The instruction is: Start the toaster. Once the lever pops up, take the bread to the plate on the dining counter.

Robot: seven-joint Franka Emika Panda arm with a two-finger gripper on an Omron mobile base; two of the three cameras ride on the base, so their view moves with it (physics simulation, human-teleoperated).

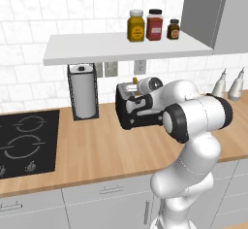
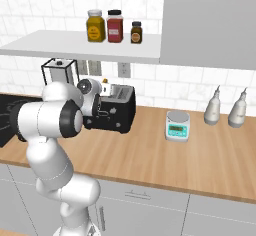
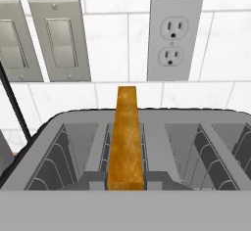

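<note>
Above the boxy black two-slot toaster on the wood counter, the squarish golden-crusted bread slice is seen standing in its slot (apparently popped up), gripped by the closed gripper, so lifting out is called for next.

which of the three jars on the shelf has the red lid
None; the middle jar has dark red contents. The bigger yellow jar sits left of it, the small dark jar right.

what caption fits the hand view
Bread standing in a toaster slot, below a wall outlet.
</note>
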